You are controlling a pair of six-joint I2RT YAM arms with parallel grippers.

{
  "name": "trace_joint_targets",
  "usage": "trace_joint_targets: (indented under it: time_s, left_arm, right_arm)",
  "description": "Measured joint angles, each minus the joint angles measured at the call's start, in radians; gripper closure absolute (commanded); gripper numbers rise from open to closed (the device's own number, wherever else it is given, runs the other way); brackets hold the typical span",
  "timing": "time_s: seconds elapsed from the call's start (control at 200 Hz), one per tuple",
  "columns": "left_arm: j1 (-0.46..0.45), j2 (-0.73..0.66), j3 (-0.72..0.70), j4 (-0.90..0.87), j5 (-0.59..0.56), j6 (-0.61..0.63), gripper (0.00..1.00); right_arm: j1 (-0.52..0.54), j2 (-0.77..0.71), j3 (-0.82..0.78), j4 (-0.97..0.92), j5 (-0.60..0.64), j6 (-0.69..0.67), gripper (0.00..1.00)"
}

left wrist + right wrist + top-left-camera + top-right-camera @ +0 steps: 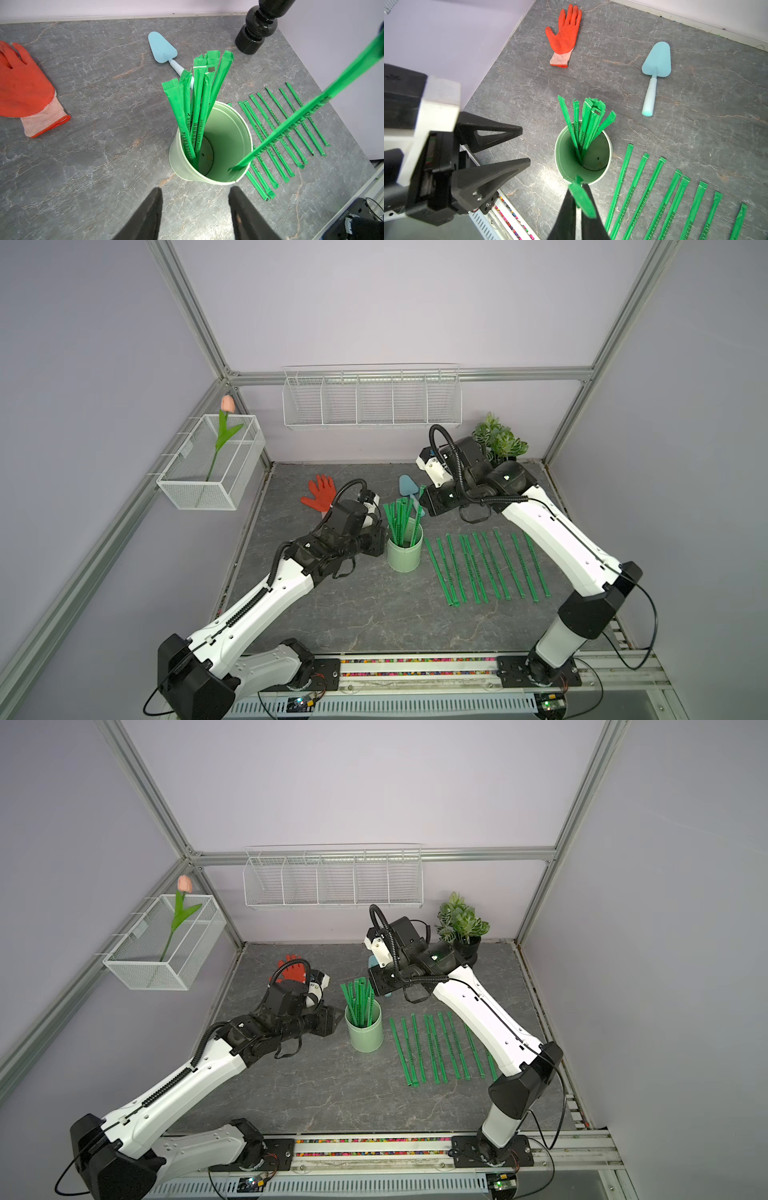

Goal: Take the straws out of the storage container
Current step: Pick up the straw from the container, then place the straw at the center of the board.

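my right pincer [579,190] was clamped tight on the top end of one straw [301,112], which hung down from it at a slant. the straw's lower end was at the rim of the storage container [405,556], right below the pincer. i could not tell whether that end was clear of the rim. a bunch of straws [588,118] stood in the container, leaning on the wall farthest from that pincer. a row of straws [469,568] lay flat on the table [353,614] just beside the container, on my right arm's side. my left pincer [194,193] stood about half open and gripped nothing. the container was dead ahead of its tips, near but apart. an orange glove [564,35] and a blue trowel [654,68] lay beyond the container from my right pincer.
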State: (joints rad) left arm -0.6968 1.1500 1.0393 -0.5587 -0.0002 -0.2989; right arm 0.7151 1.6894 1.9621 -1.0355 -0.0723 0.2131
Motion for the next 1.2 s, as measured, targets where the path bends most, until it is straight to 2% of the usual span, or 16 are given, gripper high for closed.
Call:
trace_joint_targets:
  time_s: [0.365,0.7,0.96,1.2]
  left_arm:
    - [0.0,0.0,0.0,0.0,0.001,0.0,0.45]
    - [0.0,0.0,0.0,0.0,0.001,0.0,0.45]
    - [0.0,0.0,0.0,0.0,0.002,0.0,0.45]
    - [0.0,0.0,0.0,0.0,0.002,0.0,0.45]
  right_arm:
    - [-0.037,-0.109,0.134,-0.054,0.035,-0.012,0.91]
    - [-0.124,-0.25,0.126,-0.135,0.067,-0.031,0.91]
    - [-0.22,-0.27,0.111,-0.311,0.208,-0.074,0.91]
    - [-0.306,-0.255,-0.034,-0.409,0.341,-0.095,0.92]
